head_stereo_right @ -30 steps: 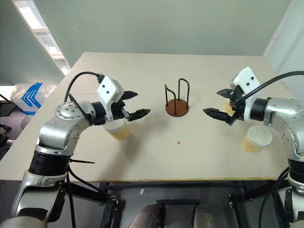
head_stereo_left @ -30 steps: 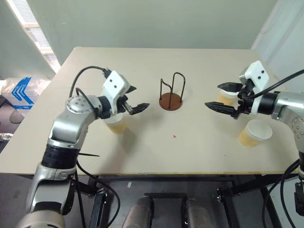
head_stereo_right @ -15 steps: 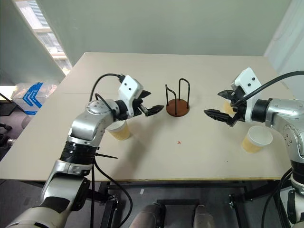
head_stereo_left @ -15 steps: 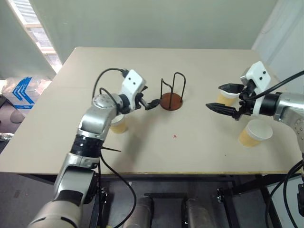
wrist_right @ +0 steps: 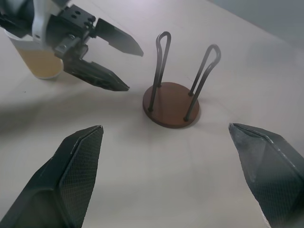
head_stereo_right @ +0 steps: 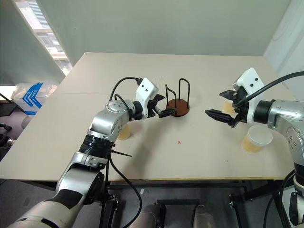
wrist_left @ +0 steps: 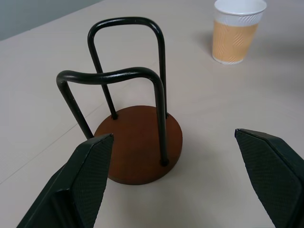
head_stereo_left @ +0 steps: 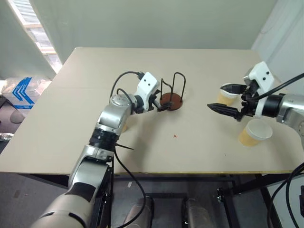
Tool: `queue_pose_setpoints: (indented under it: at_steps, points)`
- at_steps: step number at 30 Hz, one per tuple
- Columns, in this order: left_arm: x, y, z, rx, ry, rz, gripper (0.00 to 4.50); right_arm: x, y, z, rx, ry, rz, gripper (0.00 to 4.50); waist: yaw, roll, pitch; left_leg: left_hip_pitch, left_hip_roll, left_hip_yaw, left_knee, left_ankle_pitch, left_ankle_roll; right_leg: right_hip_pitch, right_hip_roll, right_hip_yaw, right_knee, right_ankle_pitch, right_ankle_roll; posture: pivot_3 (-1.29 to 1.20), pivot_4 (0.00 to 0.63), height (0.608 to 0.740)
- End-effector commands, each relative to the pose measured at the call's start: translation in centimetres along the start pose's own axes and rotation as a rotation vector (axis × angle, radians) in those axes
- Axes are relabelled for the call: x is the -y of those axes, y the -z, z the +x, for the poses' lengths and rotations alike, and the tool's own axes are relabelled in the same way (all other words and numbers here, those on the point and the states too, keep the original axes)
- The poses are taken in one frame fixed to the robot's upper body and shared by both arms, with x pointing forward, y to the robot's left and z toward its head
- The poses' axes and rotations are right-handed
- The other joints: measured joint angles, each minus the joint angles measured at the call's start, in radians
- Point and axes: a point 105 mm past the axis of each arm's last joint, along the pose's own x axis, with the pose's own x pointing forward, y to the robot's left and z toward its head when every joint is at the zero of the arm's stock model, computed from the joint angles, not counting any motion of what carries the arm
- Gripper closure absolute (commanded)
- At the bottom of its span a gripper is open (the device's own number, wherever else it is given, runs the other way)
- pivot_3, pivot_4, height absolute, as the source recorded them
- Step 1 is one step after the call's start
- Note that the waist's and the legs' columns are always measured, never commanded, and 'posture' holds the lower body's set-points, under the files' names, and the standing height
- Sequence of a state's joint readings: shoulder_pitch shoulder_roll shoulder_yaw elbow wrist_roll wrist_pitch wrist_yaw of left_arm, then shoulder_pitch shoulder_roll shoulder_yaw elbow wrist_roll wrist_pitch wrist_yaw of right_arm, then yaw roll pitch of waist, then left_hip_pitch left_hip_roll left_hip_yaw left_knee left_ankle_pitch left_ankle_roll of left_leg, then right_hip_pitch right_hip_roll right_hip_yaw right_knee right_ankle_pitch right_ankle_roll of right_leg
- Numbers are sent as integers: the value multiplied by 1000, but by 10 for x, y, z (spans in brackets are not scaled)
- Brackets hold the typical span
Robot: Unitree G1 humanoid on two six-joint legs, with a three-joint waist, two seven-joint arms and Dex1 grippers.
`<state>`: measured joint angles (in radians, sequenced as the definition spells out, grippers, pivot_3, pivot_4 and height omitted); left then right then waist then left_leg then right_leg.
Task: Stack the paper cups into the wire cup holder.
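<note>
Left gripper (head_stereo_right: pixel 161 106) beside the wire cup holder (head_stereo_right: pixel 177 101), empty.
Both grippers have fingers spread; right gripper (head_stereo_right: pixel 223 105) hovers near two paper cups (head_stereo_right: pixel 257 138) on the surface (head_stereo_right: pixel 199 152).

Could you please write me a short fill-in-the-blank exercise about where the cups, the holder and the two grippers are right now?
1. The wire cup holder, black loops on a round reddish-brown base, holds ____ cups.
2. The left gripper, fingers open, is beside the ____.
3. The number of tan paper cups standing near the right gripper is ____.
4. All the cups stand on the beige ____.

Missing words: no; holder; two; table
</note>
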<state>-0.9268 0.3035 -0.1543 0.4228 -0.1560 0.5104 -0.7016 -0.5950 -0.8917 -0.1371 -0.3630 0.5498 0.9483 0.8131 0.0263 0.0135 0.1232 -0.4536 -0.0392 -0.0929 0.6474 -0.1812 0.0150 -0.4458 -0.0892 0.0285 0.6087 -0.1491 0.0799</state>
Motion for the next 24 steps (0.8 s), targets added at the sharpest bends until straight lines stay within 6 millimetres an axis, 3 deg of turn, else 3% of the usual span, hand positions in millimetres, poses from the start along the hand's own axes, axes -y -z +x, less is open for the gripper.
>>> queue_pose_setpoints:
  at_steps: [1,10,19,22,24]
  points:
    - [0,-19,6,51,-3,39,0,1,-11,-8,27,30,-40,23,0,0,0,0,0,0,0,0,0,0,0,0,0,0,0,0,150,740]
    - [4,-22,28,55,7,36,0,-18,-27,-12,75,-64,-15,23,4,0,0,-1,-1,1,0,1,1,0,0,1,-1,-1,3,0,150,740]
    - [11,-23,41,60,36,33,0,-17,-23,-17,64,-15,-1,23,6,0,0,-1,-1,2,0,1,1,1,0,1,-1,-1,8,0,150,740]
    - [12,-29,41,92,48,38,541,-16,-21,-20,61,6,2,0,7,0,0,-2,-1,2,0,1,0,1,0,2,-1,-1,10,0,150,740]
    - [11,-33,40,113,48,44,1245,-15,-20,-21,58,14,2,0,7,0,0,-2,-1,2,0,1,0,1,0,2,-1,0,12,0,150,740]
